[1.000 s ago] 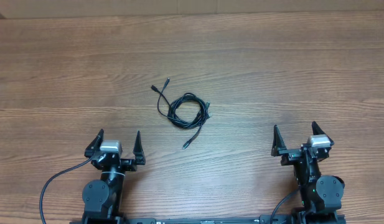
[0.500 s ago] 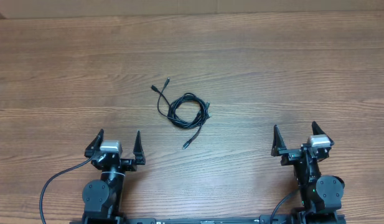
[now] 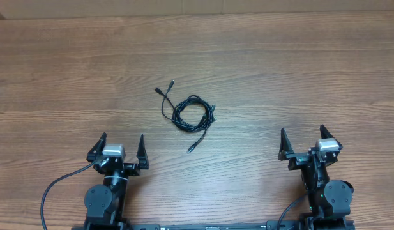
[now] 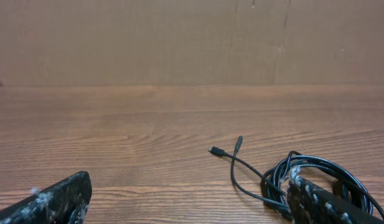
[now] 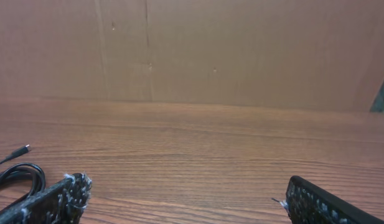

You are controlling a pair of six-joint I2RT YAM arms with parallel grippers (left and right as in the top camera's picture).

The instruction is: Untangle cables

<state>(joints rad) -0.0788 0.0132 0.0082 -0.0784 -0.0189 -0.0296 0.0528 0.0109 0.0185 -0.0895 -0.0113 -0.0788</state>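
Wood-grain desk (image 3: 299, 57), bare apart from the work piece; a plain brown panel (image 4: 148, 37) closes off its far side in the wrist views.

Cables (image 3: 193, 115): one black bundle lying flat near the middle of the desk, between the two arms and farther out than both. It touches neither arm.

- Left pincer (image 3: 122, 136): fingers spread wide, nothing between them, parked at the near edge.
- Right pincer (image 3: 302, 130): same, spread wide and empty, parked at the near edge, well apart from the bundle.

Reading of the placement: both arms look to be in a rest pose with jaws apart, so either can go straight to a strand. The bundle sits closer to the left arm. It fills the lower right of the left wrist view, while the right wrist view catches only its edge at far left.

Orientation: the loops form a loose oval coil. Two short plug ends (image 3: 166, 87) stick out of it toward the far left. One longer tail (image 3: 198, 140) runs out toward the near edge, ending in a plug. Long axis of the whole bundle therefore runs roughly far to near, leaning slightly. How many separate cords are in the coil cannot be told.

Judgement: untangling not yet begun; the free ends look like the easiest first grasps.
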